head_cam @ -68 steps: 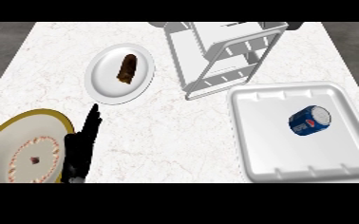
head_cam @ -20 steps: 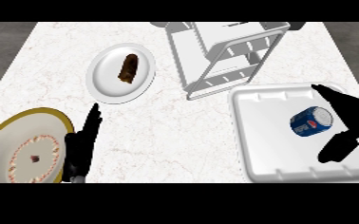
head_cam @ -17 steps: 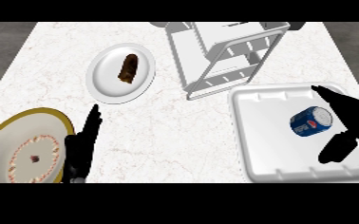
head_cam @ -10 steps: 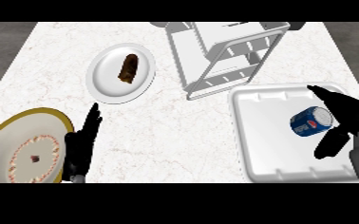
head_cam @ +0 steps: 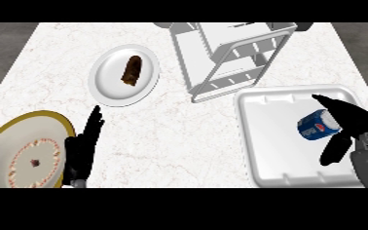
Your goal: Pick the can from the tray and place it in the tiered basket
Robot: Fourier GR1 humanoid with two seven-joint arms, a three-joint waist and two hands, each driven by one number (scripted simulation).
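1. Fingers (head_cam: 338, 106) of right hand (head_cam: 352, 126) spread apart, curving over far side of can (head_cam: 317, 125); thumb low at near side, not yet clamped.
2. Can lying on its side, tilted, in right half of white tray (head_cam: 273, 141), at right of surface (head_cam: 187, 126). Best grasped across the round body, not the ends.
3. Close only once fingers and thumb sit on opposite sides of the blue wall; otherwise likely to roll away across the tray floor.
4. Lift straight up clear of tray rim before heading far and left.
5. Tiered basket (head_cam: 230, 53) just beyond tray's far-left corner; approach from above, lower into a tier.
6. Left hand (head_cam: 82, 148) resting open at near left, beside gold-rimmed plate (head_cam: 36, 148); white plate (head_cam: 123, 75) with brown food far left, out of the path.
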